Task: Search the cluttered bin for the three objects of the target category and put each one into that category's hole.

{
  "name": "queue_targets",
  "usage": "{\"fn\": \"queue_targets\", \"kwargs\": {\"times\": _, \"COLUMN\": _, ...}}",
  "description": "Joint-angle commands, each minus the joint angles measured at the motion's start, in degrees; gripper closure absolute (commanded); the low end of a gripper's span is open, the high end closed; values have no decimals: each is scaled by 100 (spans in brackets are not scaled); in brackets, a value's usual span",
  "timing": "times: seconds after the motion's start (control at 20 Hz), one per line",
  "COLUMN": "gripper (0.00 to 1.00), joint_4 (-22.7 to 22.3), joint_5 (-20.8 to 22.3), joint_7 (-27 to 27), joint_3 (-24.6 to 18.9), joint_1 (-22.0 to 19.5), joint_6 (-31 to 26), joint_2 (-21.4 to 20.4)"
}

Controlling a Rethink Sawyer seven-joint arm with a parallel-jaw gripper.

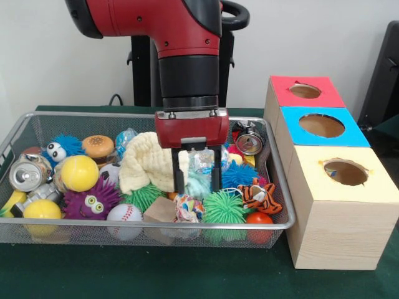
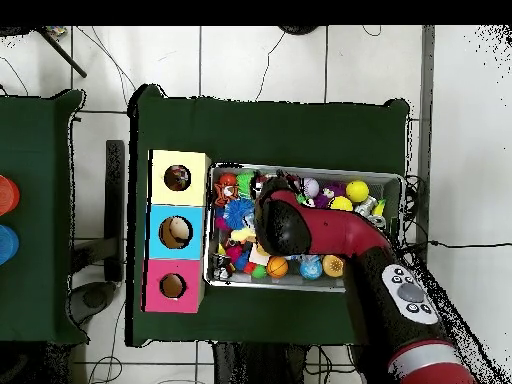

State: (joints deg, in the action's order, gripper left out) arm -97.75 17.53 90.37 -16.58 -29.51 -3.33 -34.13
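Note:
A wire bin [image 1: 282, 187] is heaped with toys, balls and cans. My gripper [image 1: 197, 180] hangs low over its middle, open, with its black fingers [image 1: 179, 177] just above the clutter. Between them show a silvery crinkled wrapper [image 1: 202, 161] and a pale teal fuzzy thing [image 1: 198, 185]. A cream knit cloth [image 1: 146, 165] lies close to one finger. To the right stand three boxes with round holes: red [image 1: 283, 84], blue [image 1: 349, 134], yellow [image 1: 374, 187]. In the overhead view the arm [image 2: 300, 228] covers the gripper and the middle of the bin [image 2: 210, 225].
Around the gripper lie a green spiky ball [image 1: 224, 207], tiger plush [image 1: 259, 196], blue spiky ball [image 1: 239, 174], brown block [image 1: 161, 210], baseball [image 1: 124, 215], purple fuzzy monster [image 1: 93, 200], yellow ball [image 1: 79, 172], crushed can [image 1: 28, 174] and burger toy [image 1: 98, 147].

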Motion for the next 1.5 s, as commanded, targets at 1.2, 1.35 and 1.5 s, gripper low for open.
{"fn": "queue_targets", "kwargs": {"times": 1.2, "gripper": 0, "joint_4": 208, "joint_5": 16, "joint_7": 279, "joint_3": -476, "joint_1": -417, "joint_6": -573, "joint_2": 616}}
{"fn": "queue_targets", "kwargs": {"times": 1.35, "gripper": 0, "joint_4": 251, "joint_5": 26, "joint_7": 242, "joint_3": -521, "joint_1": -444, "joint_6": -615, "joint_2": 646}}
{"fn": "queue_targets", "kwargs": {"times": 1.5, "gripper": 0, "joint_4": 310, "joint_5": 43, "joint_7": 190, "joint_3": -554, "joint_1": -495, "joint_6": -650, "joint_2": 691}}
